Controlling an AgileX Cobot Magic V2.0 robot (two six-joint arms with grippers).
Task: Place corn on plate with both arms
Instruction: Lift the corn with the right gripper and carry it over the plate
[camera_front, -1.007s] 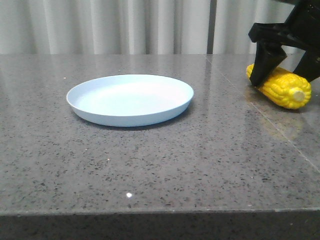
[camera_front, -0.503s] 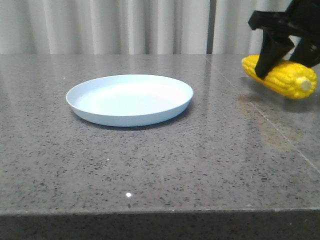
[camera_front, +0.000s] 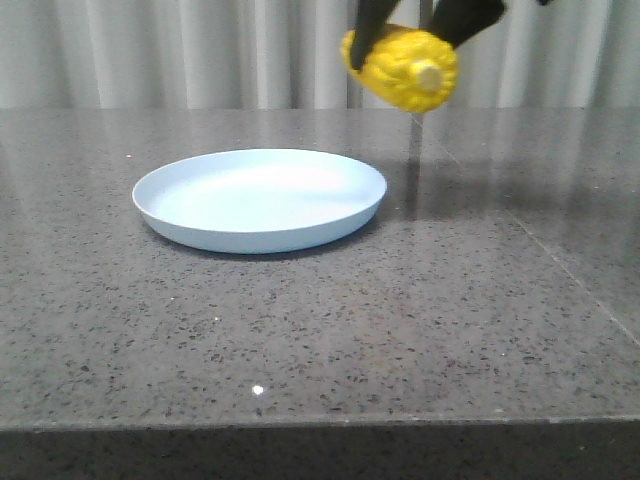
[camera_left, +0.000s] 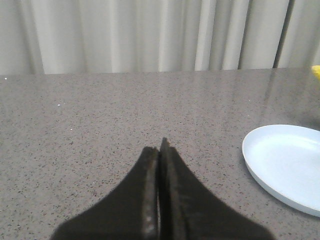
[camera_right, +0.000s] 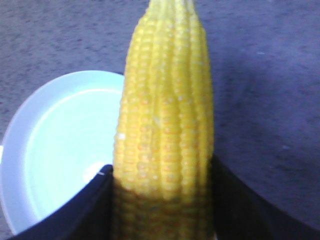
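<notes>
Right gripper (camera_front: 415, 25) is clamped on the corn (camera_front: 402, 66), holding it up in the air just past the plate's (camera_front: 259, 198) right rim, stub end facing the camera. In the wrist view the cob looks like it overlaps the plate edge, hard to say exactly. Left gripper (camera_left: 159, 150) is closed with nothing in it, high over the table (camera_front: 400, 320), left of the plate.

Grey speckled stone surface (camera_front: 330, 330), glossy, faint reflections near far edge. Thin seam runs diagonally toward right front corner. Dark front edge band. Pale pleated curtain (camera_front: 200, 50) hangs behind far edge. Light soft, even.
</notes>
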